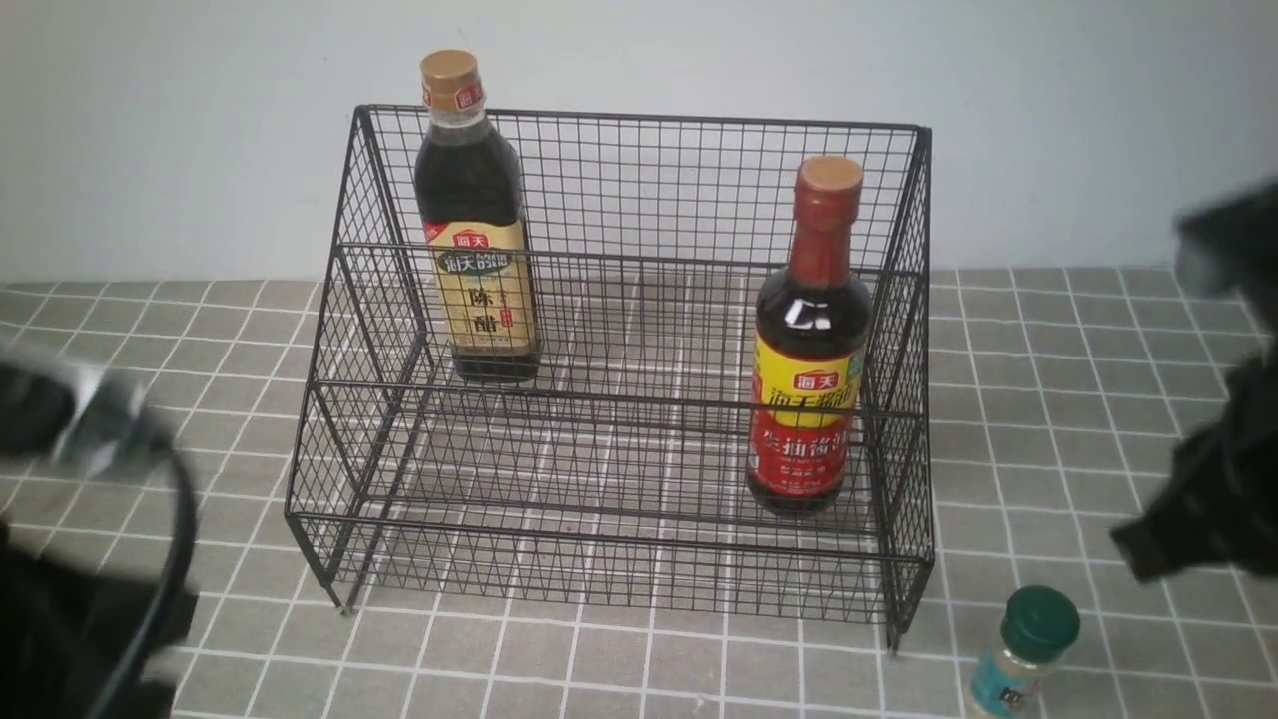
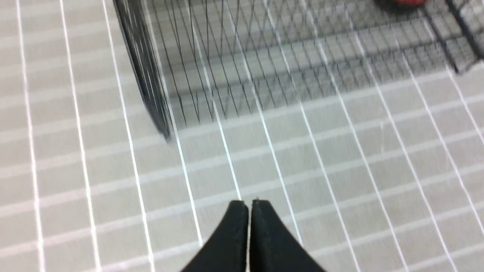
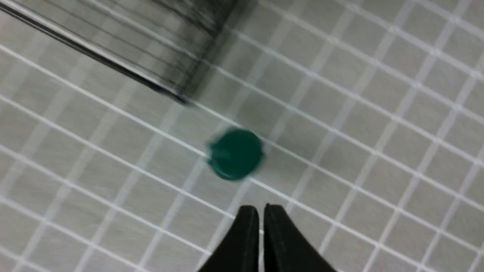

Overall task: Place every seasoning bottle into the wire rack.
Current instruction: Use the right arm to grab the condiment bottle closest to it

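The black wire rack [image 1: 619,399] stands mid-table. Inside it, the gold-capped dark bottle [image 1: 474,230] is upright on the upper tier at the left, and the red-necked bottle [image 1: 809,350] is upright on a lower tier at the right. The small green-capped shaker [image 1: 1028,644] stands on the table outside the rack's front right corner. In the right wrist view its green cap [image 3: 235,154] lies just ahead of my right gripper [image 3: 261,207], which is shut and empty. My left gripper [image 2: 247,202] is shut and empty above the tiles, short of the rack's front left corner [image 2: 162,124].
A grey tiled cloth [image 1: 1078,379] with white lines covers the table, and a pale wall [image 1: 150,130] rises behind the rack. My left arm [image 1: 70,419] and right arm [image 1: 1213,479] are blurred at the picture's two sides.
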Motion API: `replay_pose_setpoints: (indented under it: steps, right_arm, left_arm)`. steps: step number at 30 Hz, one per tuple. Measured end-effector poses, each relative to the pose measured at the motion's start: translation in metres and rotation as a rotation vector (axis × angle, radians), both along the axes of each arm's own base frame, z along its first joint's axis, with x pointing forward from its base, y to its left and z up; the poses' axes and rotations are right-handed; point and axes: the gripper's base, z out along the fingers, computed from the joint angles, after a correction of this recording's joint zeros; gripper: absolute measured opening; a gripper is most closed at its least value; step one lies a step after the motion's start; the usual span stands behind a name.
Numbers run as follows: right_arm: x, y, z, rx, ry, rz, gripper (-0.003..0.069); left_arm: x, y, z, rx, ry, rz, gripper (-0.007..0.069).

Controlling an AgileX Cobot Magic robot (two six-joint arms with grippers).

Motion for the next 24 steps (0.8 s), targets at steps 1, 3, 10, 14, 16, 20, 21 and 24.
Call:
replay_pose_setpoints:
  steps: [1,3,10,14,16,20,21,24]
  right_arm:
    - [0.003,-0.002,-0.01,0.002,0.011,-0.035,0.0069]
    - [0.006,-0.002,-0.016,0.012,0.016,-0.055,0.0101]
    - [0.025,0.013,-0.04,0.078,0.073,-0.076,0.0379]
    - [0.037,0.02,-0.059,0.047,0.136,-0.081,0.0543]
    - [0.043,0.023,-0.07,0.032,0.171,-0.084,0.0579]
    - [0.054,0.029,-0.093,-0.002,0.237,-0.08,0.0598]
    - [0.056,0.03,-0.097,-0.007,0.245,-0.078,0.0596]
    - [0.06,0.032,-0.105,-0.012,0.253,-0.074,0.0549]
  left_arm:
    - [-0.008,0.002,-0.006,-0.013,0.0,0.007,-0.0007]
    - [-0.014,0.003,-0.011,-0.018,-0.003,0.009,-0.0007]
    - [-0.024,0.005,-0.02,-0.017,0.017,0.007,-0.0007]
    - [-0.026,0.005,-0.021,-0.012,0.033,0.003,-0.0007]
    - [-0.026,0.005,-0.021,-0.012,0.033,0.003,-0.0007]
    - [-0.026,0.005,-0.021,-0.012,0.033,0.003,-0.0007]
    - [-0.026,0.005,-0.021,-0.012,0.034,0.003,-0.0007]
    - [-0.026,0.005,-0.021,-0.012,0.034,0.003,-0.0007]
